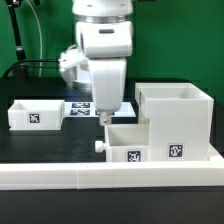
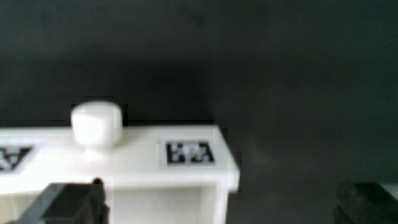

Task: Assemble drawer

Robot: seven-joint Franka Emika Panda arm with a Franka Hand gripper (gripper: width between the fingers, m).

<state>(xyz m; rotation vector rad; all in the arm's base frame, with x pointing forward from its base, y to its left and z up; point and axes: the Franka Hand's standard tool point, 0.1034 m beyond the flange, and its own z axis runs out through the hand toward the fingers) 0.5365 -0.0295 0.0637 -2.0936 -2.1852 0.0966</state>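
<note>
White knobbed tray (image 1: 128,150) beneath tool (image 1: 103,113), jaws spread.

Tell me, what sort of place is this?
Probably a robotics lab bench: a robot arm hangs over a black table with a green backdrop behind, and the white drawer box and tray carry printed square tags.

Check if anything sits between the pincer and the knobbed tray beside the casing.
Nothing visible does. The open pincer hangs close above the tray, and the wrist view shows only black table around the knob and the tray's tagged front.
</note>
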